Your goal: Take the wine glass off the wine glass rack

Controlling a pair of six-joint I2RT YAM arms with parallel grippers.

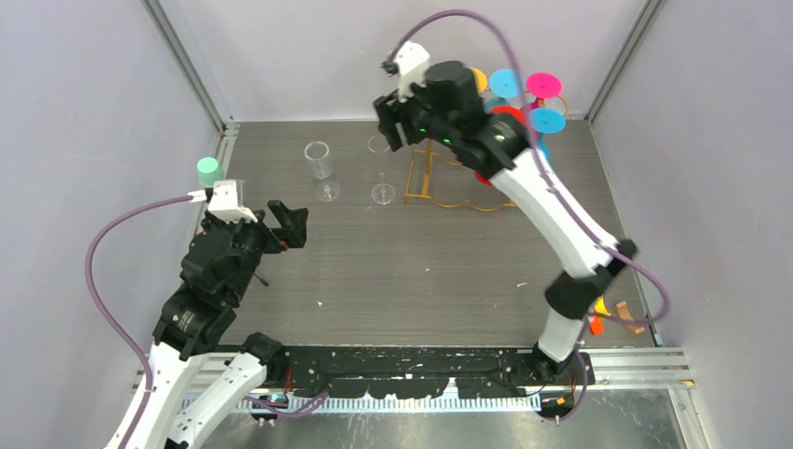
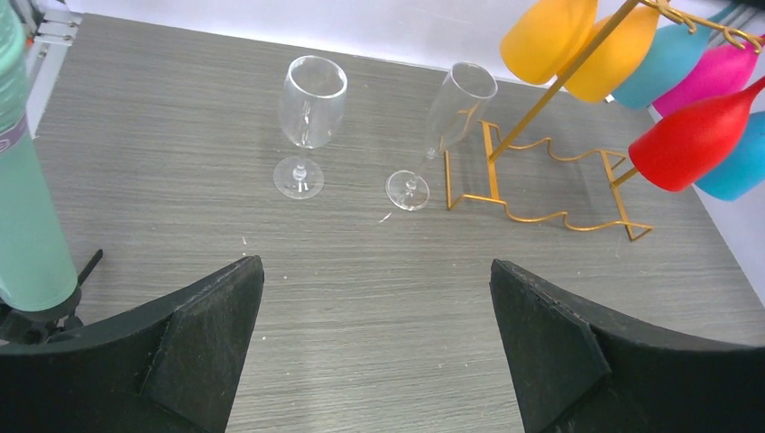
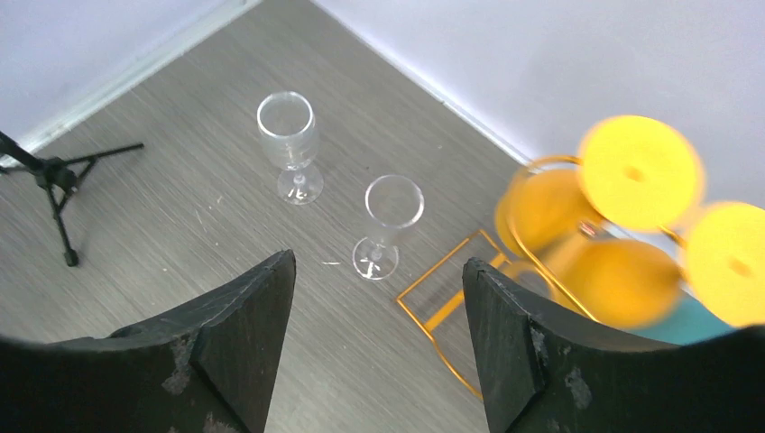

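Observation:
The gold wire wine glass rack (image 1: 439, 192) (image 2: 493, 167) (image 3: 437, 266) stands at the back of the table. Several coloured wine glasses hang upside down from it: yellow (image 2: 546, 41) (image 3: 640, 171), blue (image 1: 505, 83), pink (image 1: 543, 85) and red (image 2: 695, 144). A clear wine glass (image 1: 319, 161) (image 2: 311, 104) and a clear flute (image 1: 381, 168) (image 2: 460, 104) stand upright on the table, left of the rack. My right gripper (image 1: 391, 120) (image 3: 379, 262) hangs open and empty, high over the rack's left end. My left gripper (image 1: 290, 224) (image 2: 376, 263) is open and empty, high at the left.
A mint-green cylinder (image 1: 208, 171) (image 2: 27, 180) stands on a small black tripod (image 3: 59, 176) at the table's left edge. Small orange and yellow items (image 1: 598, 318) lie by the right arm's base. Walls close in the back and both sides.

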